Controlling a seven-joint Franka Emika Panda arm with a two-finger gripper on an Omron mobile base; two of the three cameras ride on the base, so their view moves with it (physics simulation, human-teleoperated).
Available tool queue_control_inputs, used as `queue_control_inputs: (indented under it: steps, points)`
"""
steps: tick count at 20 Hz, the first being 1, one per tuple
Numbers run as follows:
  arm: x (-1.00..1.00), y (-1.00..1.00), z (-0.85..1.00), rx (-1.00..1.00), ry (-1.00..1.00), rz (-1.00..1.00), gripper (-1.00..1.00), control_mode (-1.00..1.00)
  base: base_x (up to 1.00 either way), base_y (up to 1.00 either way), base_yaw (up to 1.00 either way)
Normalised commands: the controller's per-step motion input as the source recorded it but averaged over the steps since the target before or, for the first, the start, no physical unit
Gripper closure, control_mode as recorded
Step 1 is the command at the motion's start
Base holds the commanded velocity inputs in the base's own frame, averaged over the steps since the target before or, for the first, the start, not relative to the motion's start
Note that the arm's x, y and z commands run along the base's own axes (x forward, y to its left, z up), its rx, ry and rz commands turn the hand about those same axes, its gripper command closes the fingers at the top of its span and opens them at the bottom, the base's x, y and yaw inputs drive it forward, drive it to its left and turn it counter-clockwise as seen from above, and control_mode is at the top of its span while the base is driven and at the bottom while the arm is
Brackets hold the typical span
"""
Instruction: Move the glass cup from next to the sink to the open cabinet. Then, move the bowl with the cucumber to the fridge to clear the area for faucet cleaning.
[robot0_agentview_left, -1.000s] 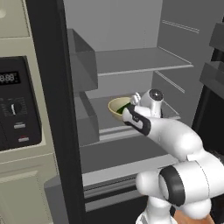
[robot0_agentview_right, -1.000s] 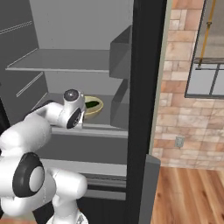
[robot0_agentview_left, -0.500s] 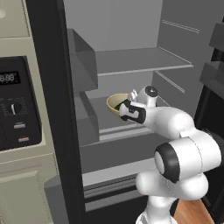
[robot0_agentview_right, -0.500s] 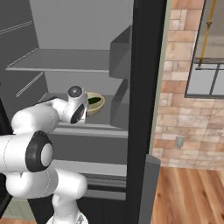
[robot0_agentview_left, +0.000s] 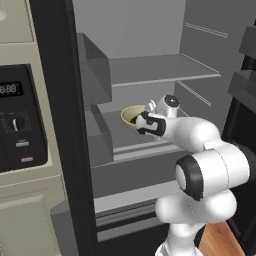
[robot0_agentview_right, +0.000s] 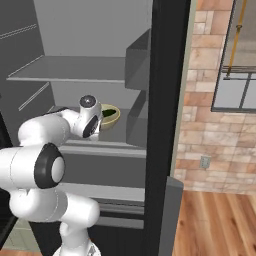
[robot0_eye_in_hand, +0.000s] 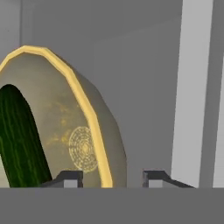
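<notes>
Bowl sits on the middle shelf inside the open fridge, w/ the cucumber lying in it, dark green against the tan inside. Gripper is right at the bowl's near rim: in the hand view the gold rim passes between the two fingertips, one tip inside the bowl by the cucumber, the other outside the wall. Jaws stand apart w/ a gap on each side of the rim, so no pinch visible; spread, not pressed on the wall (contact can't be ruled out at the very tips, which are cut off at the bottom). From the left base view the gripper reaches in from the right and covers the bowl's right edge; the bowl's left half and yellow rim show past it. From the right base view the bowl peeks out to the right of the wrist, resting flat on the shelf, approx mid-depth, near the door-side bin. Upper shelf is above it. Oven panel stands left of the fridge; brick wall to the right.
</notes>
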Motion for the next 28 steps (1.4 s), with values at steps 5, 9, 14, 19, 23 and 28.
queue_control_inputs:
  steps: [5,9,14,19,23,28]
  points:
    - [-0.76,0.0,0.05,0.0,-0.12,-0.03,-1.0,-1.0,0.0,0.0,0.0]
    - [-0.8,0.0,0.61,0.0,-0.26,-0.02,-1.0,-1.0,0.0,0.0,0.0]
    - [-0.51,0.0,1.0,0.0,-0.23,-0.13,-1.0,-1.0,0.0,0.0,0.0]
    - [-0.74,0.0,1.0,0.0,-0.06,-0.22,-1.0,-1.0,0.0,0.0,0.0]
    - [-1.0,0.0,0.96,0.1,0.07,-0.28,-1.0,-1.0,0.0,0.0,0.0]
    - [-1.0,-0.01,0.35,0.13,0.06,-0.24,-1.0,-1.0,0.0,0.0,0.0]
